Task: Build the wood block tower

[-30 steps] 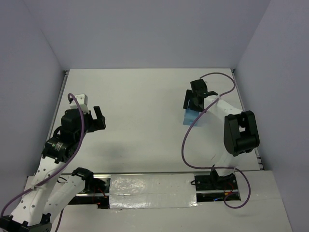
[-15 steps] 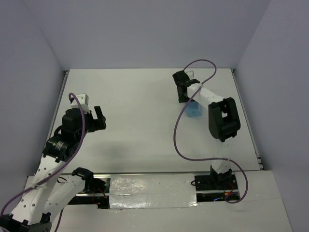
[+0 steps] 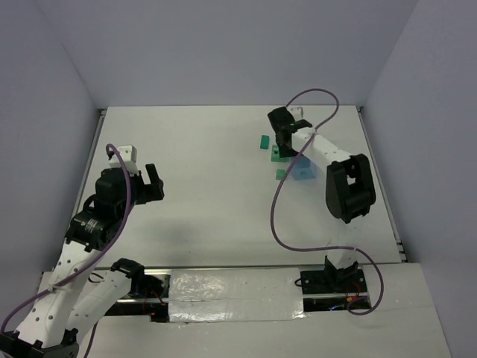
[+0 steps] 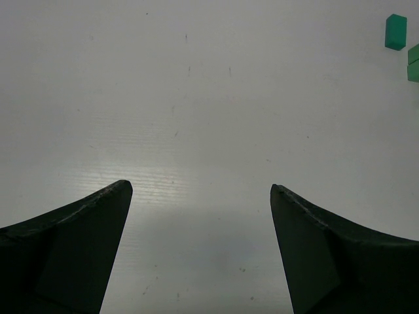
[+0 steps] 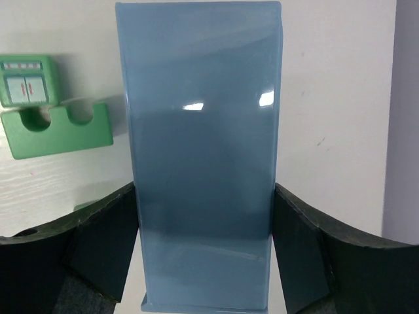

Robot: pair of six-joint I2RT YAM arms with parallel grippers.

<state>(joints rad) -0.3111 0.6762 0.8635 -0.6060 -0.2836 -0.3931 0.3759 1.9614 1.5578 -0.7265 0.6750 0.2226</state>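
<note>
Blue plastic box, notched green block

White table, green blocks toward the upper right

The white table carries three small pieces in the upper right of the overhead view: an upper green block lying apart, then a middle green block and a lower green block just beside a light blue box.

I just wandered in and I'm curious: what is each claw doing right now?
Left gripper: open, holding nothing.
Right gripper: closed on the light blue box.
</note>
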